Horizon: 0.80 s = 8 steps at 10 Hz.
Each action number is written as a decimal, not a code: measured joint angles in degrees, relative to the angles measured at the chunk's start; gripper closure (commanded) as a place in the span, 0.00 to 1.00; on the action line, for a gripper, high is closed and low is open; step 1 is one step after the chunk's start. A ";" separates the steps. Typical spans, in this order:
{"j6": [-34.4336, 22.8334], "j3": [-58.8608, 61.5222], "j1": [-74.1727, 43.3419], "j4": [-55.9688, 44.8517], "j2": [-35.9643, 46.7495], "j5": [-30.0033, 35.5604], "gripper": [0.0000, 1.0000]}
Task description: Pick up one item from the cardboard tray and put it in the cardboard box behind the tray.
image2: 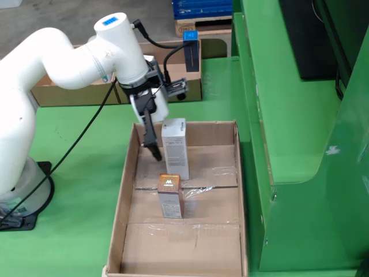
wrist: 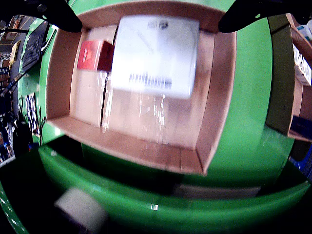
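Observation:
A tall white box (image2: 174,149) stands upright in the cardboard tray (image2: 130,190). In the wrist view it looks large and blurred (wrist: 155,54). My gripper (image2: 166,144) is lowered around it. One black finger (image2: 151,138) shows just left of the box with a small gap; the other is hidden behind it. In the wrist view both fingers (wrist: 61,14) stand wide of the box sides, so the gripper (wrist: 150,22) is open. A small red-brown box (image2: 171,195) stands nearer the tray's middle and shows in the wrist view (wrist: 95,55). The cardboard box (image2: 193,88) sits behind the tray.
A blue-and-black item (image2: 191,49) stands in the rear cardboard box. A tall green bench (image2: 277,115) runs along the tray's right side. The arm's base (image2: 23,196) is left of the tray. A blurred pale object (wrist: 80,209) lies below the tray in the wrist view.

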 measured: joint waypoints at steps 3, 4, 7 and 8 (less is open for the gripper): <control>-1.15 7.91 -0.35 7.65 -8.00 -1.05 0.00; -1.15 10.46 -0.26 8.61 -10.11 -1.05 0.00; -1.15 19.07 -0.35 8.61 -10.81 -1.05 0.00; -1.15 21.53 -0.35 8.61 -10.81 -1.05 0.00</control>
